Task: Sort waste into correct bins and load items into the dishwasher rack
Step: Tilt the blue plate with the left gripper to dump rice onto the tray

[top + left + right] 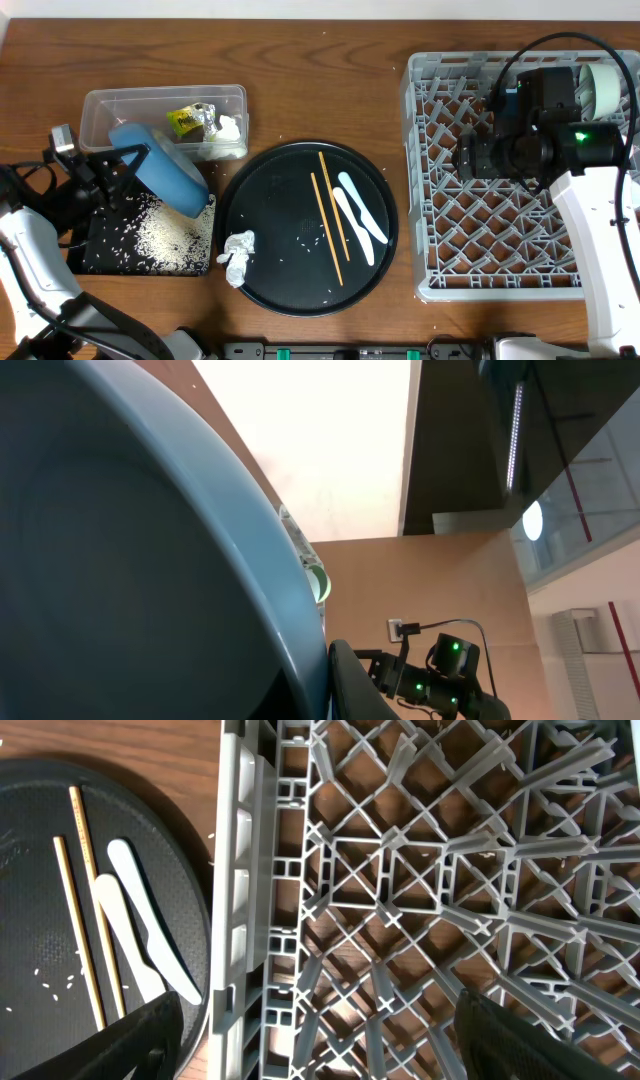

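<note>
Large blue dish tilted over black tray: stiff, smooth, probably slippery and breakable; left jaws pinch its rim. Right jaws spread above rack.

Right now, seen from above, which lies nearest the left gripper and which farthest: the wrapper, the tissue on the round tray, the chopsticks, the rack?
1. Wrapper, in the tub beside the left gripper.
2. Tissue, on the round tray's left edge.
3. Chopsticks, mid-tray.
4. Rack, far right.

Round black tray rests on wooden table.
</note>
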`<state>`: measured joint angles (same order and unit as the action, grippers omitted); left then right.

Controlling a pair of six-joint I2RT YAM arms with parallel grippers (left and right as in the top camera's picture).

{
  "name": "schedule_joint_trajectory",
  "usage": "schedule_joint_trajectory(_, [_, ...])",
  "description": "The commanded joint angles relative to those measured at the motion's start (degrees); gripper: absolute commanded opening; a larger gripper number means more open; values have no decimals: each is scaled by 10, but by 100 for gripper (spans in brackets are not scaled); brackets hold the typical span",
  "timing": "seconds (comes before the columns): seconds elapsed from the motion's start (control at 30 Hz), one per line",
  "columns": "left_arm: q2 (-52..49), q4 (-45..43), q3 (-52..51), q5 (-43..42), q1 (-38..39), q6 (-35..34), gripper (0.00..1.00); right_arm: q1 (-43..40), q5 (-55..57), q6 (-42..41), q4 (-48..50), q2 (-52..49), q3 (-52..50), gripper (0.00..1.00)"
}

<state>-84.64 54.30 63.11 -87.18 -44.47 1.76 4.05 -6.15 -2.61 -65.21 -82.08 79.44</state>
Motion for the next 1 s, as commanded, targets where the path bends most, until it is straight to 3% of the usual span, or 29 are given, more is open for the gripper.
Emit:
schedule_joint_trajectory(0.0, [-1,3,-3,-19,-4,12,7,5,3,-5,1,3,3,83])
schedule_joint_trajectory(0.13, [-1,8,-3,132,-3,-37,6,5,3,-5,1,3,3,83])
schedule_joint_trajectory(0.2, [-1,8,-3,165,-3,-53,6,5,3,-5,1,3,3,83])
schedule_joint_trajectory(0.27, [-1,8,-3,145,-4,-54,6,5,3,-5,1,3,3,83])
schedule_joint_trajectory(0.37, [-1,24,0,-28,-3,41,6,5,3,-5,0,3,3,83])
schedule_joint_trajectory(0.5, [0,21,0,10,-8,46,6,5,3,-5,-2,3,3,83])
schedule_joint_trajectory(0.7, [0,24,0,150,-9,-30,6,5,3,-5,0,3,3,83])
schedule_joint_trajectory(0.77, [0,25,0,117,-9,-31,6,5,3,-5,0,3,3,83])
schedule_joint_trajectory(0.83, [1,38,0,-31,-7,68,6,5,3,-5,0,3,3,83])
schedule_joint_trajectory(0.97, [2,38,5,17,-6,76,6,5,3,-5,-1,3,3,83])
